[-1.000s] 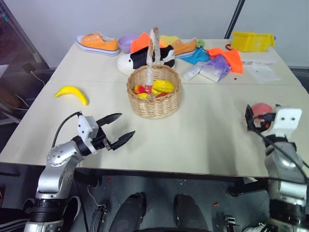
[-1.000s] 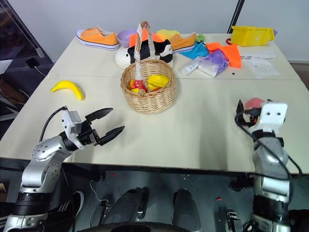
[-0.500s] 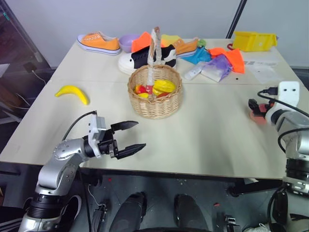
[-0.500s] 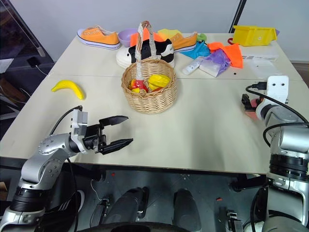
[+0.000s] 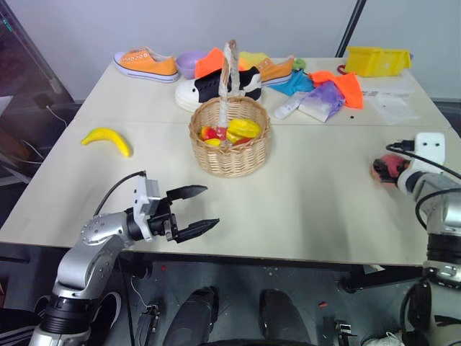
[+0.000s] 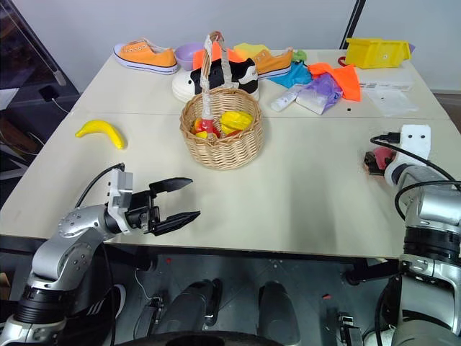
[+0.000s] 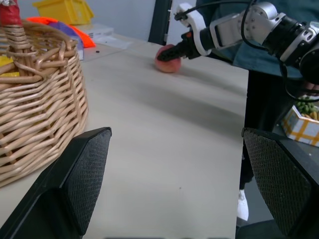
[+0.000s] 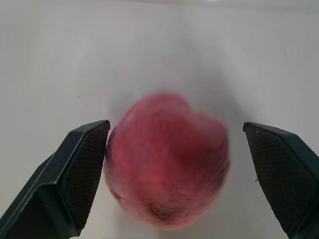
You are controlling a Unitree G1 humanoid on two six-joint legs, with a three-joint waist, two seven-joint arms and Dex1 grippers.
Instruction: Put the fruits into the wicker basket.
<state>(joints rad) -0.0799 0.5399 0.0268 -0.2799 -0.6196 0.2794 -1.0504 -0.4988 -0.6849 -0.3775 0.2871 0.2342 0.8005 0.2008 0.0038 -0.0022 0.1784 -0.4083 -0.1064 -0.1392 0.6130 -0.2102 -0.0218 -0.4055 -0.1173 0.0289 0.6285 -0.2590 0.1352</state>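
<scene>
- The table is a wide pale top, with a heap of odds and ends along its far edge.
- The basket stands near the middle with its tall handle upright; red and yellow bits sit inside it.
- Back row: an orange sneaker at the far left, a purple bowl beside it, a black-and-white shoe right behind the basket, and a yellow bin at the far right corner.
- Left gripper hovers over the near edge, pointing across toward the right, fingers spread wide and holding nothing.
- In the left wrist view the basket's woven wall sits close beside one finger.
- Right gripper is over at the table's right edge, jaws wide, one finger on each side of the peach.
- One black pad looks to be just at the peach's skin, the other stands clear; the jaws are not clamped on it.
- The peach rests on the tabletop, well apart from the basket.
- The banana lies on the left side of the table, well away from both grippers.
</scene>
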